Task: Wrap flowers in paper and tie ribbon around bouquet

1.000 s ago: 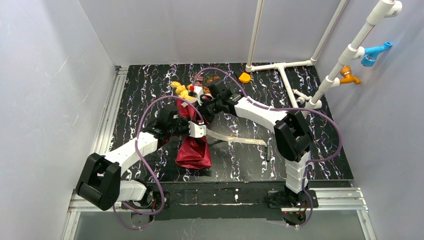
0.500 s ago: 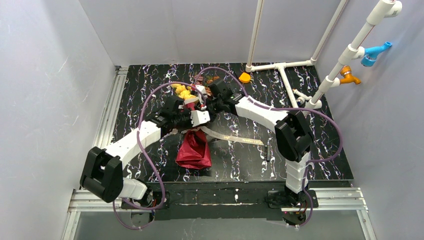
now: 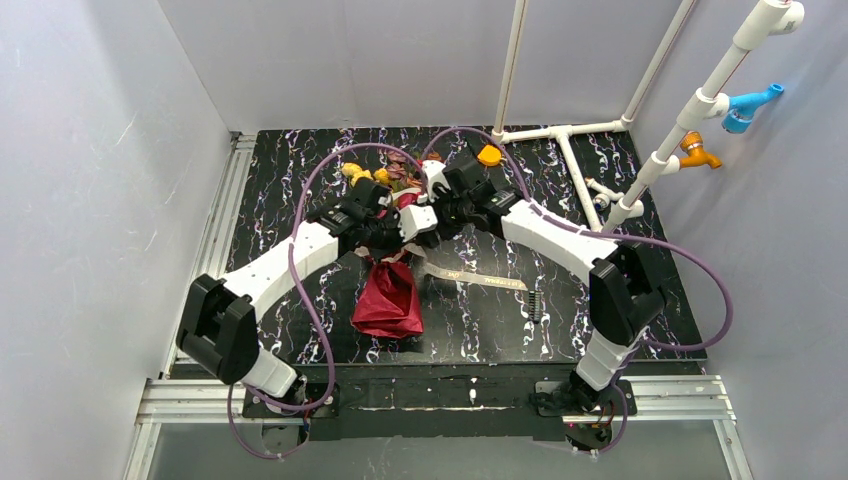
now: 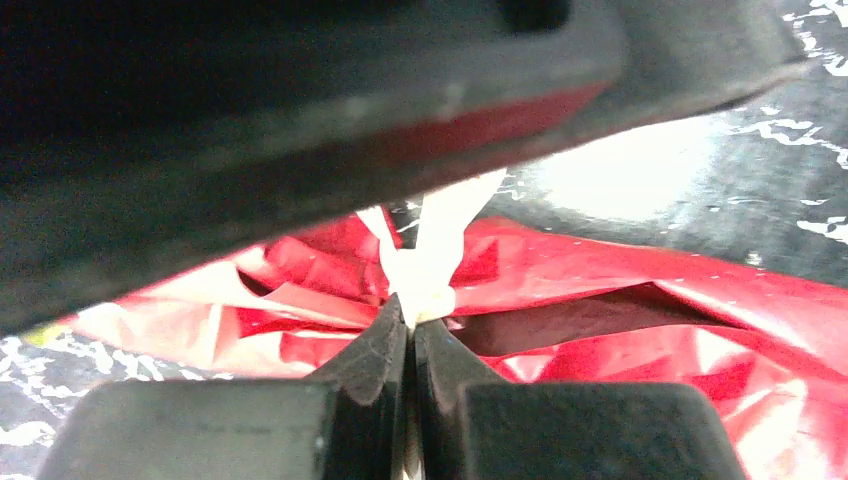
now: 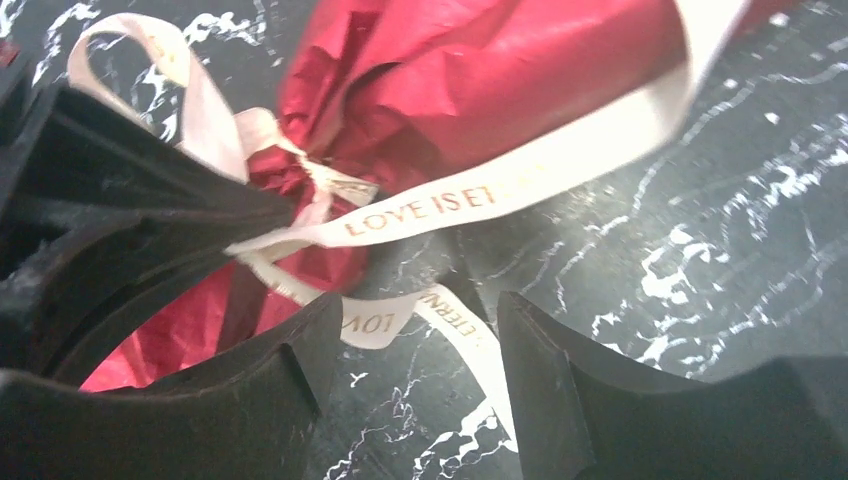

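Left gripper (image 4: 410, 335) pinched shut on cream fabric ribbon (image 4: 440, 225) at its knot round crinkled red paper (image 5: 480, 70). Right gripper (image 5: 420, 312) jaws apart, ribbon tail lying between. Bouquet (image 3: 390, 290) mid black marbled table (image 3: 600, 300), pale walls (image 3: 100, 150) around; white pipe frame (image 3: 572, 155), small orange cap (image 3: 489, 155) behind.

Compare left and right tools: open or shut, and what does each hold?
The left tool is shut; the right tool stands open. The left tool pinches the ribbon at the knot; the right tool grips nothing, with a loose ribbon strand lying ahead of it. Both sit at the tied neck of the red paper.
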`<state>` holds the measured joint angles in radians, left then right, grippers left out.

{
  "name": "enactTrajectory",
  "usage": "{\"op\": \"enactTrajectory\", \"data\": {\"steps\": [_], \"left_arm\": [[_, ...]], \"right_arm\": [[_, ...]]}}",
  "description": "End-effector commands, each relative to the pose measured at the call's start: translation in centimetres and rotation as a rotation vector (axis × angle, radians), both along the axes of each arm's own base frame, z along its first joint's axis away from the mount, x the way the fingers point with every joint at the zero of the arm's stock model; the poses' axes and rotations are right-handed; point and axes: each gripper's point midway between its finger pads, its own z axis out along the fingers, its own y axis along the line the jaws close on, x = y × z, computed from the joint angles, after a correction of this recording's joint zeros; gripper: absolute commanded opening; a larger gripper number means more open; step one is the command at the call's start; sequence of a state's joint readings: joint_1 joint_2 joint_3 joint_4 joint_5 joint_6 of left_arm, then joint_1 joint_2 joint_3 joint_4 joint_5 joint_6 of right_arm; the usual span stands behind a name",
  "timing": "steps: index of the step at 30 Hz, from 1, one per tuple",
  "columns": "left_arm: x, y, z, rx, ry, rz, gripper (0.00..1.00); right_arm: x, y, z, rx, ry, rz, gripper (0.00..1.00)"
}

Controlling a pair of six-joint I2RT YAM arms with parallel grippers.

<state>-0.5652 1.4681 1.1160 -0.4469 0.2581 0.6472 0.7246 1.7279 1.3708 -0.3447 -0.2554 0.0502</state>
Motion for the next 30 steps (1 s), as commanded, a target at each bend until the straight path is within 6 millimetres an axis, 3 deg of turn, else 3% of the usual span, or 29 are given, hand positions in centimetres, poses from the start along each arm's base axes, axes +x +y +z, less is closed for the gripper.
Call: {"op": "enactTrajectory", "data": {"steps": [1,6,13,21,26,30], "left_arm": [[-1.5,0.4,-1.2,0.033,0.176,0.133,0.0],[-0.7,-1.9,-0.8,0.015,0.224,0.184,0.0],[1.9,-4.9,0.4,-0.05,0.243,0.283,0.0],[3.4,-6.7,4.1,-0.146,0.216,0.314,0.0],[3.4,-7.0,3.9,-0.145,0.239,0.333,0.0],[3.0,-5.4,2.0,-0.027,0.261,0.345,0.0]], "right_arm": [[2.1,-3.5,2.7,0.016,-0.053,-0.185,0.69],[4.0,-8.0,3.0,0.08,-0.013,-0.328,0.69],[4.1,-10.5,4.0,0.079,-0.033,-0.361,0.69],[4.3,-11.2,4.2,0.082,-0.033,-0.374,0.69],[4.3,-11.3,4.2,0.081,-0.035,-0.378,0.69],[4.1,-11.7,4.0,0.064,-0.039,-0.379,0.69]]}}
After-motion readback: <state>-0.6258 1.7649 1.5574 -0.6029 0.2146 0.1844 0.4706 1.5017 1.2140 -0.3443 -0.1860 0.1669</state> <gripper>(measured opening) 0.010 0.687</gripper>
